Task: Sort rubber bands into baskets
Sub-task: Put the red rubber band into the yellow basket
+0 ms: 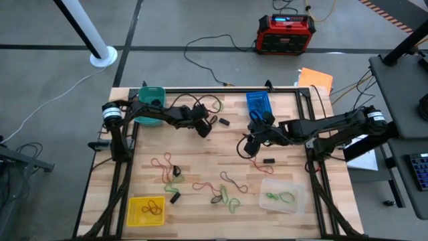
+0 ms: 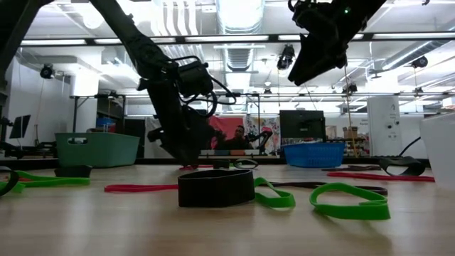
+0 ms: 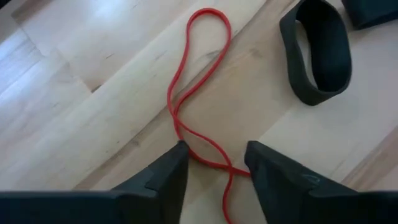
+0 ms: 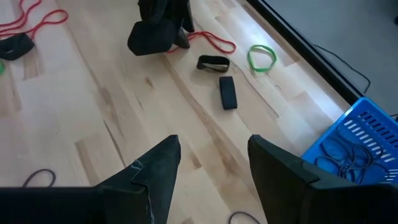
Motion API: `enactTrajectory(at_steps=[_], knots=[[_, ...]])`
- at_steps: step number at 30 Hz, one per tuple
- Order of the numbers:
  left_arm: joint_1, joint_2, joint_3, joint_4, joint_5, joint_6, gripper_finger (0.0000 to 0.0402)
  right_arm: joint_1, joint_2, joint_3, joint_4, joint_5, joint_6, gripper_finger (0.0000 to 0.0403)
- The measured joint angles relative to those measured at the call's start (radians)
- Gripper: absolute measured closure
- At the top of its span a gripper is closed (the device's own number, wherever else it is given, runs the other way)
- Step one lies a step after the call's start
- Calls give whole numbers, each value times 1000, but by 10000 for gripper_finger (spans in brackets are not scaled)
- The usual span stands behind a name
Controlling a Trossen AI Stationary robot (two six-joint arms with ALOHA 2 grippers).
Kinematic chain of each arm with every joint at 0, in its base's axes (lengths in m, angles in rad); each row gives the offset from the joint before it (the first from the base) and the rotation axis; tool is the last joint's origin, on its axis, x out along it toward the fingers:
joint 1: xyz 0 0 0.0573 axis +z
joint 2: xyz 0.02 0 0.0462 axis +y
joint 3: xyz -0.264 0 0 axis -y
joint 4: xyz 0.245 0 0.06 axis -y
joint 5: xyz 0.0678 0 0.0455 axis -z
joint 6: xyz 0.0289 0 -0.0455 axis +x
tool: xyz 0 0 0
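My left gripper is low over the far middle of the table, open, its fingers either side of a thin red rubber band that lies twisted in a figure-eight on the wood. In the high view that gripper is right of the teal basket. My right gripper hangs open and holds nothing, above the table near the blue basket. The yellow basket and the clear basket stand at the near edge. Loose red, green and black bands lie between them. My left gripper comes at the red band from above at a slant. The band's crossing part passes between the two fingertips and lies flat on the table. Whether a finger touches the band, I cannot tell.
A wide black band lies close beside the red one. One more black band and a green one lie near the far edge. Off the table, beyond its far edge, stands a red-and-black box.
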Motion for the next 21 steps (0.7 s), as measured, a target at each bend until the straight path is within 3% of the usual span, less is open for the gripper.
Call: enactTrajectory(at_steps=[8, 15, 21], knots=[[-1, 3, 0, 1, 3, 17, 391, 2, 0, -10, 0, 0, 13, 218], [-17, -30, -6, -23, -31, 62, 400, 26, 0, -11, 0, 0, 17, 218], [-61, -146, -8, -102, -36, 90, 401, 47, 0, -12, 0, 1, 16, 218]])
